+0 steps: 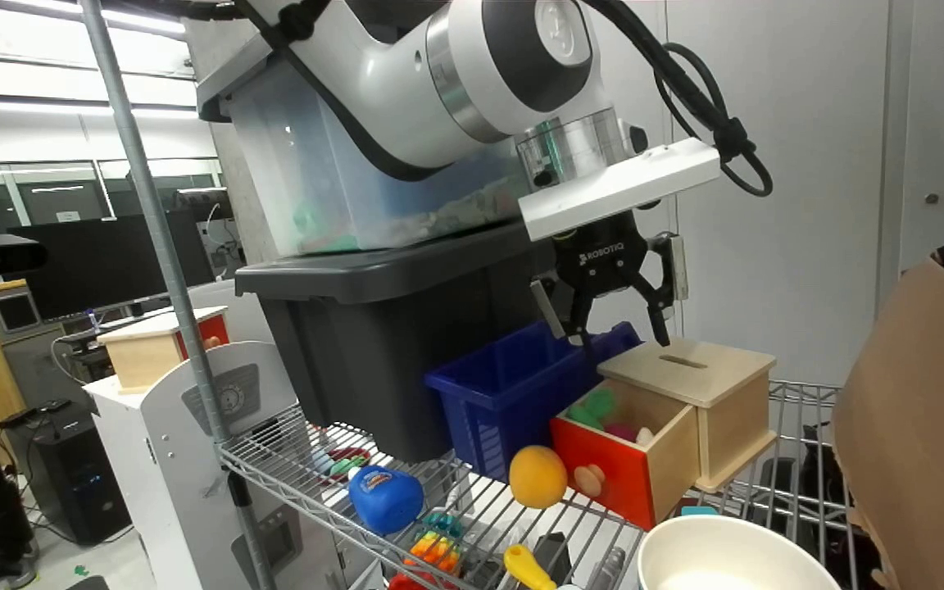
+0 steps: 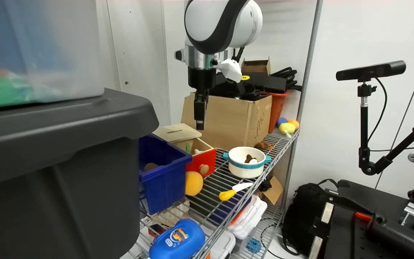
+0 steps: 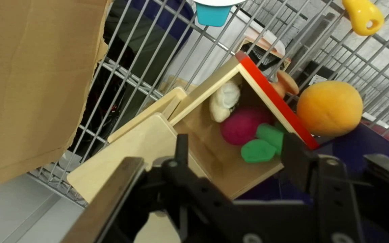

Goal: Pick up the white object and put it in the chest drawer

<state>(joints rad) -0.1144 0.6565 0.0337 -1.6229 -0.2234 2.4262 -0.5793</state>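
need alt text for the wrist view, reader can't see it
An open black gripper hangs above a pulled-out wooden drawer with a red front, which holds a white object, a magenta one and green pieces. Beside the red front sits an orange ball; brown cardboard fills the upper left.

Both exterior views share the chest drawer, faced obliquely from above: in an exterior view, beside a near cardboard box; in an exterior view, past a near dark bin. The wrist view, nearest, faces steeply down into the chest drawer.
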